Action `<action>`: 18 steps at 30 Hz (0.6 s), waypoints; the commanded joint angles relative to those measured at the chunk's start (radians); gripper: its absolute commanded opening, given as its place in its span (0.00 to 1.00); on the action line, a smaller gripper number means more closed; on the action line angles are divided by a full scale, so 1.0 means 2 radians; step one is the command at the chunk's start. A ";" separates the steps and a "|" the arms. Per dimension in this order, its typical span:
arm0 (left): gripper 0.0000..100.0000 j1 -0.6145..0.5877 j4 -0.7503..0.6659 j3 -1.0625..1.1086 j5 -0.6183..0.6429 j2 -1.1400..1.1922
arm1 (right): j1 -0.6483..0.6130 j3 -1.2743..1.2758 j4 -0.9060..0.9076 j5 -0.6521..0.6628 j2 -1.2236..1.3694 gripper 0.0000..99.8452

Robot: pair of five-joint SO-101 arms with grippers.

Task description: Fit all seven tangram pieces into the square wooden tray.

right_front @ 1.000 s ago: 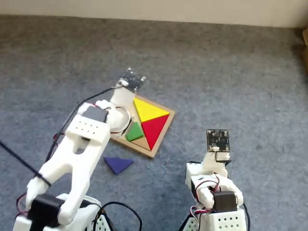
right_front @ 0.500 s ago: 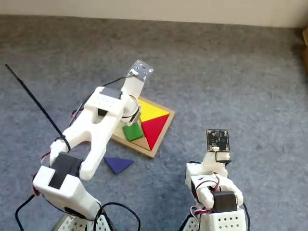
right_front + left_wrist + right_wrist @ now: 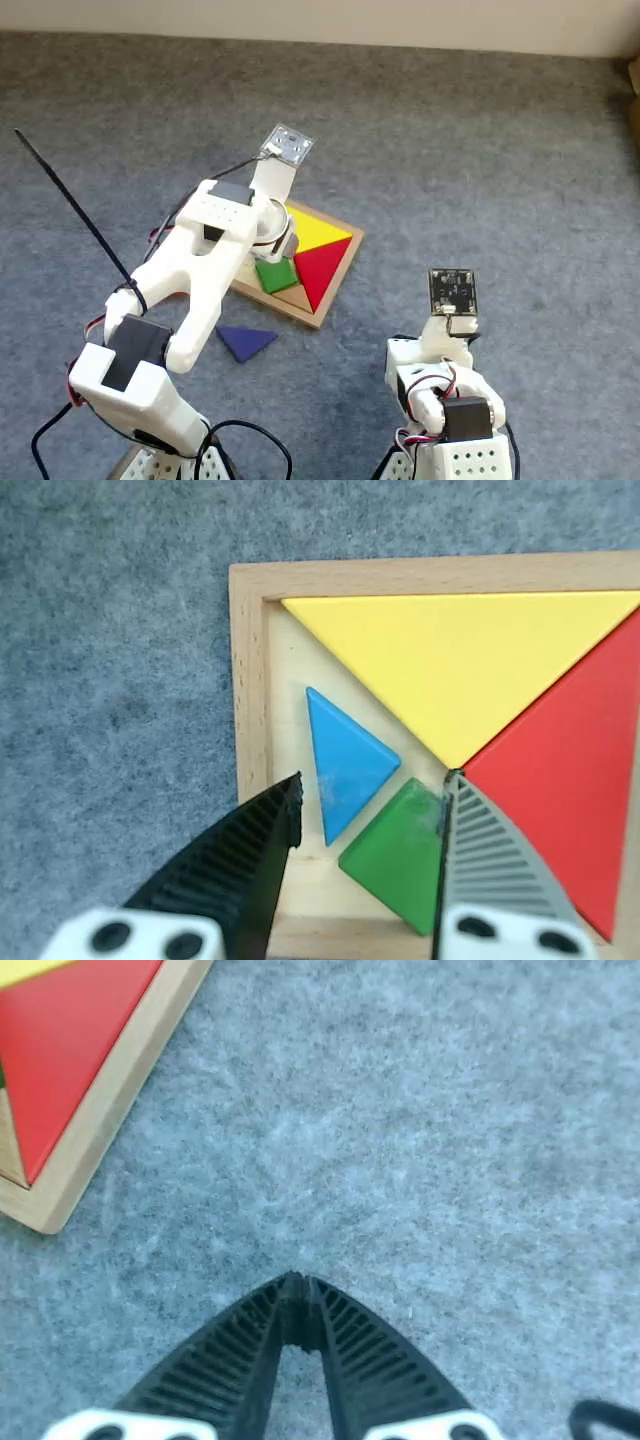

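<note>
My left gripper [image 3: 372, 780] hangs partly open over the tray [image 3: 248, 680]. In the tray lie a yellow triangle [image 3: 460, 660], a red triangle [image 3: 560, 810], a light blue triangle [image 3: 345, 760] and a green square [image 3: 395, 855] just beside it. A dark blue triangle [image 3: 243, 341] lies on the carpet [image 3: 480, 150] near the tray. My right gripper [image 3: 297, 1280] is closed on nothing, over the carpet.

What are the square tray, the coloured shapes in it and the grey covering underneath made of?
The tray looks like pale, unvarnished wood; faint grain shows on its rim. The yellow triangle and blue triangle are smooth, matt and evenly coloured, so probably painted wood, possibly plastic; the blue one looks slightly scuffed. The grey surface seems short-pile carpet or felt, with fuzzy, speckled fibres.
</note>
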 commanded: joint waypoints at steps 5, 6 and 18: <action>0.23 -0.017 0.051 -0.023 0.007 -0.069 | 0.003 0.052 0.008 0.005 -0.009 0.01; 0.23 -0.024 0.051 -0.014 0.007 -0.083 | 0.003 0.052 0.008 0.005 -0.009 0.01; 0.23 -0.141 0.049 0.082 -0.097 -0.158 | 0.003 0.052 0.008 0.005 -0.009 0.01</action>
